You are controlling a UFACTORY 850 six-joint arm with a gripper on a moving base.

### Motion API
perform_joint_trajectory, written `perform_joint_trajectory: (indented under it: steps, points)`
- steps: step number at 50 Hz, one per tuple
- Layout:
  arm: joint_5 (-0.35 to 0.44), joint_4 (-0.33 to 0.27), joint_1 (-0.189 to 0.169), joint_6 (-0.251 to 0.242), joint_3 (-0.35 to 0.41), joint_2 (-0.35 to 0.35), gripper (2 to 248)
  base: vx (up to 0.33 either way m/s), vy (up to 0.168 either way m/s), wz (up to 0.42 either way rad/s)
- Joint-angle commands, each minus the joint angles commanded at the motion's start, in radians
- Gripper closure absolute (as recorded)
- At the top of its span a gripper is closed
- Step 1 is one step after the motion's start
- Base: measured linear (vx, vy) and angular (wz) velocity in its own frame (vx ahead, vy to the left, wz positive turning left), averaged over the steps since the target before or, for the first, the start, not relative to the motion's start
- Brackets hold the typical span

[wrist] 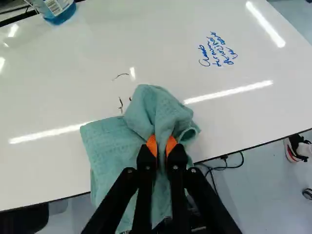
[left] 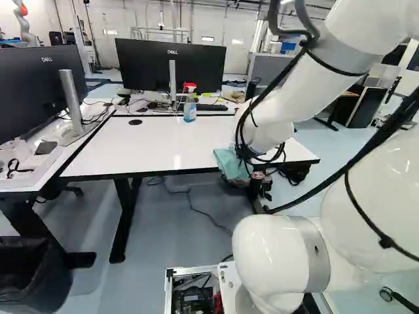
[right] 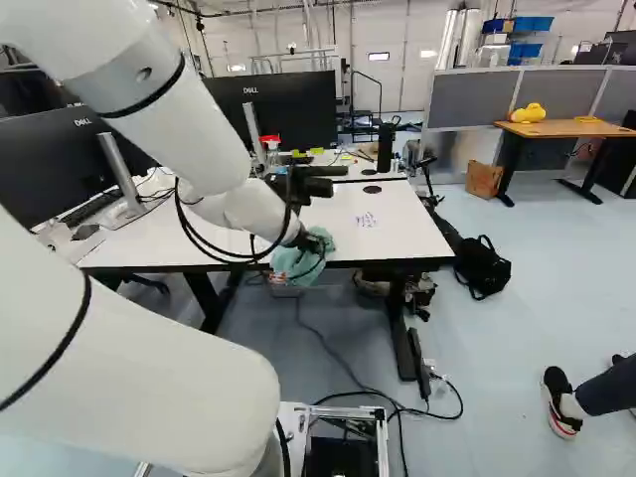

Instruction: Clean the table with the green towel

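Note:
My gripper (right: 309, 241) is at the front edge of the white table (right: 397, 209) in the right base view. In the wrist view the gripper (wrist: 162, 150) is shut on a bunched fold of the green towel (wrist: 109, 146), an orange pad on either side. The towel lies partly on the tabletop and hangs past its front edge; its underside is hidden. Ahead of the towel are short dark strokes (wrist: 121, 104) and a thin curved one (wrist: 120, 75). Blue handwriting (wrist: 217, 50) stands farther off, beyond the towel on one side.
A spray bottle with blue liquid (left: 190, 108) stands toward the table's back, before a monitor (left: 171, 65). Another monitor (left: 39, 91) is at the left. A black bag (right: 482, 266) and cables lie on the floor; a person's legs (right: 608, 390) show at the right. Another robot (left: 23, 23) stands far back.

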Motion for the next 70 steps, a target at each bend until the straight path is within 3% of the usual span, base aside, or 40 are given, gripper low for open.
perform_joint_trajectory:
  steps: [14,42,57,70]
  points:
    - [0.000,0.000,0.054,0.000,0.025,0.030,210,0.000,0.000,0.000]
    - [0.000,0.000,0.166,0.000,-0.078,-0.090,210,0.000,0.000,0.000]
    - [0.000,0.000,0.196,0.000,-0.160,-0.180,210,0.000,0.000,0.000]
    - [0.000,0.000,0.196,0.000,-0.230,-0.251,210,0.000,0.000,0.000]
